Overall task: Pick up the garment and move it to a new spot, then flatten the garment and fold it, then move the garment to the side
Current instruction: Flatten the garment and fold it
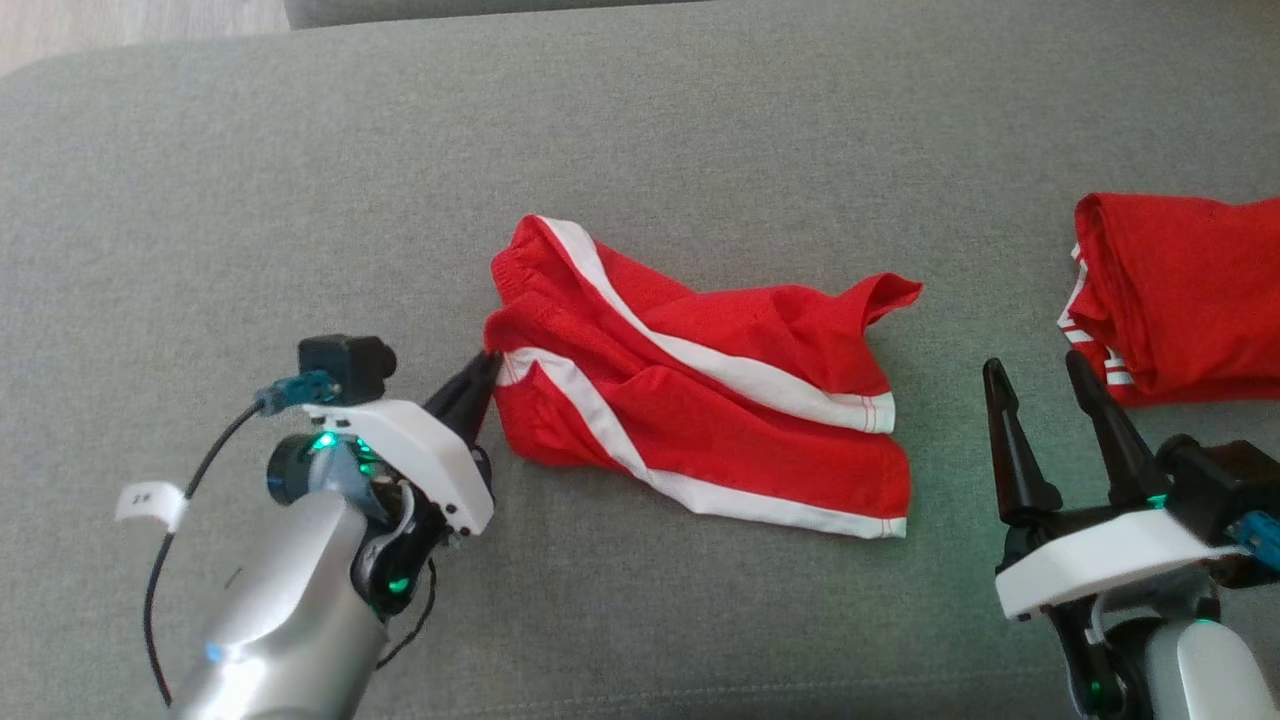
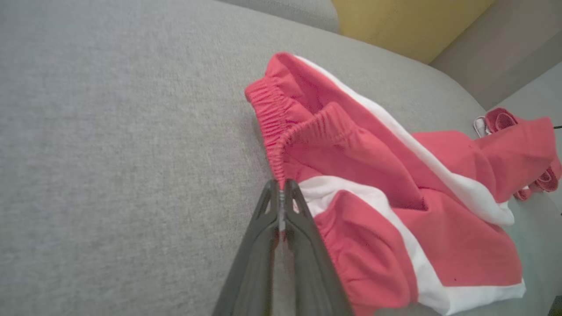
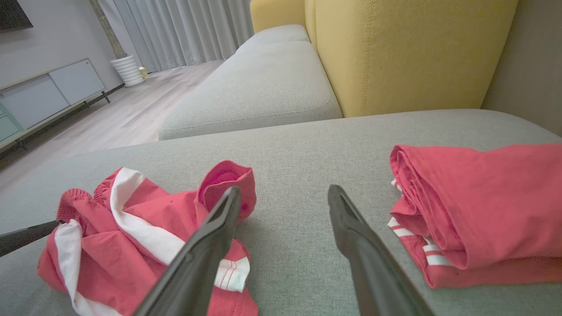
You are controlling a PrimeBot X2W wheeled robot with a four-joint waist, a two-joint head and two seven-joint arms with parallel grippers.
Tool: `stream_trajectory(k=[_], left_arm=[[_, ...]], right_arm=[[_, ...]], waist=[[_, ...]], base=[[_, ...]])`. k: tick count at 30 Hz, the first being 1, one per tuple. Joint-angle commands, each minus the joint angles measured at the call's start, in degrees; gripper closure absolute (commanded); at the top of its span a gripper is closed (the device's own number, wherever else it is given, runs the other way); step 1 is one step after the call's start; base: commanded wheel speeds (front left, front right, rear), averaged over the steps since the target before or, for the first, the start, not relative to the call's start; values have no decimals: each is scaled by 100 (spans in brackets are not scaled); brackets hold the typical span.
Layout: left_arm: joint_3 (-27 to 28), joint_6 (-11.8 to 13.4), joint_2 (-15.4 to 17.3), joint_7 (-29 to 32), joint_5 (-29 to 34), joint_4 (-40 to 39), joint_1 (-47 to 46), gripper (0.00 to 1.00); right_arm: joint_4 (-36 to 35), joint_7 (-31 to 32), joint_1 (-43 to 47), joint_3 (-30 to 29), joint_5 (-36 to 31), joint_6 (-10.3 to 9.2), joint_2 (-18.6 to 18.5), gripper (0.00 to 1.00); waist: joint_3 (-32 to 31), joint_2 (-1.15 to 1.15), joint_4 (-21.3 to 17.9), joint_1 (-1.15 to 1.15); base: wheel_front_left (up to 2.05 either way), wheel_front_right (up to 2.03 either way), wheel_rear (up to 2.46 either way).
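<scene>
My left forearm is smooth and silver-grey, with a small blue light. A white plate with small dark screws carries a black camera box, a teal plug and a black cable that wears a white label. My left gripper and right gripper have long, dark, pointed fingers. Green lights glow at both wrists.
</scene>
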Motion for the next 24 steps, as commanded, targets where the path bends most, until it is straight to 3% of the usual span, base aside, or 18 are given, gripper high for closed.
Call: stream_trajectory(k=[1, 8, 16, 24], left_arm=[[161, -33, 172, -116, 53, -183, -325, 100], [172, 97, 272, -571, 209, -483, -154, 100], [26, 151, 230, -515, 232, -755, 11, 100], [-27, 157, 257, -470, 220, -830, 1, 100]], right_arm=[[-207, -71, -180, 100, 8, -5, -29, 0], [-29, 46, 7, 186, -185, -5, -29, 0], [815, 359, 561, 606, -19, -5, -29, 0], [1288, 389, 380, 1046, 144, -5, -29, 0]], waist=[[-12, 0, 0, 0], [-48, 0, 32, 0], [28, 0, 214, 0], [92, 0, 217, 0]], base=[[0, 0, 0], [0, 0, 0], [0, 0, 0], [0, 0, 0]])
